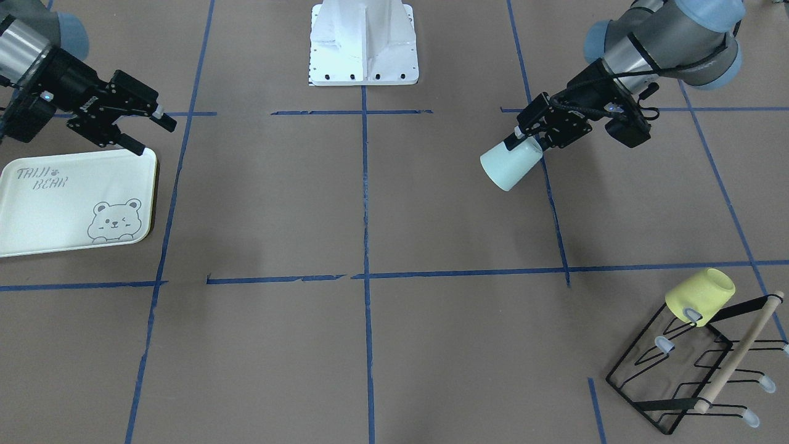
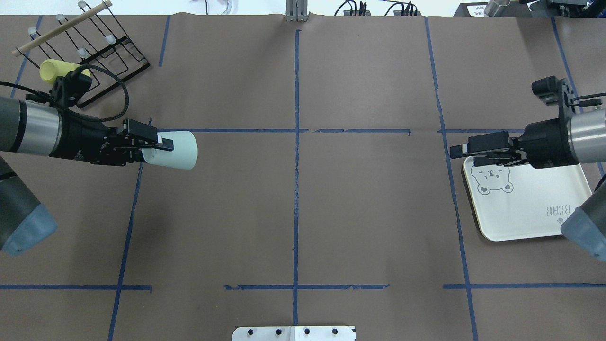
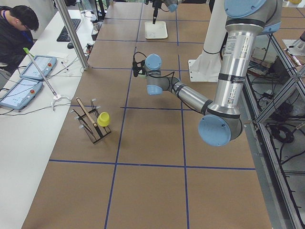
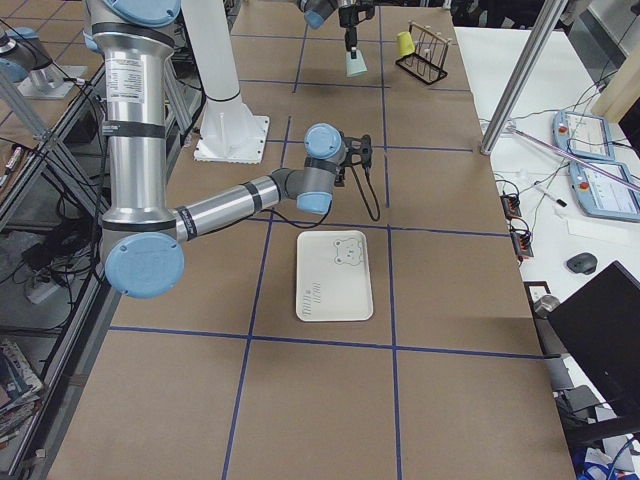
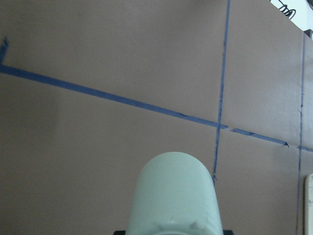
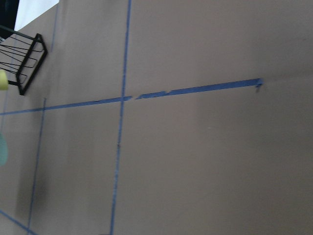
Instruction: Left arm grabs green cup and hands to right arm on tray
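The green cup (image 2: 177, 150) lies sideways in the air, held at its bottom end by my left gripper (image 2: 163, 143), which is shut on it. Its open rim points toward the table's middle. It also shows in the front view (image 1: 506, 166) under the left gripper (image 1: 524, 140), and fills the bottom of the left wrist view (image 5: 176, 196). The tray (image 2: 525, 203) lies flat at the right, with nothing on it. My right gripper (image 2: 457, 151) is open and holds nothing, hovering over the tray's bear corner; in the front view (image 1: 151, 132) its jaws stand apart.
A yellow cup (image 2: 51, 70) hangs on a black wire rack (image 2: 106, 47) with a wooden rod at the far left corner, behind my left wrist. The white robot base (image 1: 363, 43) stands at the near middle edge. Blue tape lines grid the brown table.
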You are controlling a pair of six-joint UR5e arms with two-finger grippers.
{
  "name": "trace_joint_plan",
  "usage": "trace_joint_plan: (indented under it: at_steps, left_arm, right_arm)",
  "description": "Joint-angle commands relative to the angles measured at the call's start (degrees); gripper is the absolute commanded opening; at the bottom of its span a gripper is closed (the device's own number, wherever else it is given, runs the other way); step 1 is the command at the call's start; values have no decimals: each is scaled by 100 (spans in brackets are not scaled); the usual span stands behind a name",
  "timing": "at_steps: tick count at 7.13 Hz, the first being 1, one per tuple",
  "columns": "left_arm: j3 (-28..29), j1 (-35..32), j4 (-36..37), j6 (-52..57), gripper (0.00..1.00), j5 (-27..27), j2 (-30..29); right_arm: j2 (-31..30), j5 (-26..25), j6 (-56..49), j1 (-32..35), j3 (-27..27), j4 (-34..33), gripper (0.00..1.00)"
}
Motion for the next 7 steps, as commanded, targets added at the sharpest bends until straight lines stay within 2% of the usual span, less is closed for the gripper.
trace_joint_plan:
  at_steps: [1,2,4,5,6,7]
  left_arm:
    - [147,704,-1374,-1098,24,564,-264]
    - [156,1108,-1806,-1443,24,960,-414]
    - [164,1654,-2527,-1657,24,1681,-495]
    - [182,1857,-3009,-1657,24,1850,-495]
    - [199,1989,-3371,-1744,24,1904,-556]
    - [226,2147,-3653,-1989,24,2175,-652]
  right_arm:
    - [451,-292,712,-588,-27,646,100]
    - [759,-371,1097,-755,-53,847,100]
    - [1059,-1490,1801,-1403,-71,1846,100]
    - [1226,-1975,1821,-1738,-71,2129,100]
    - [1436,-2302,1926,-2028,-80,2141,100]
    - [1578,-2601,1935,-2266,-62,2150,100]
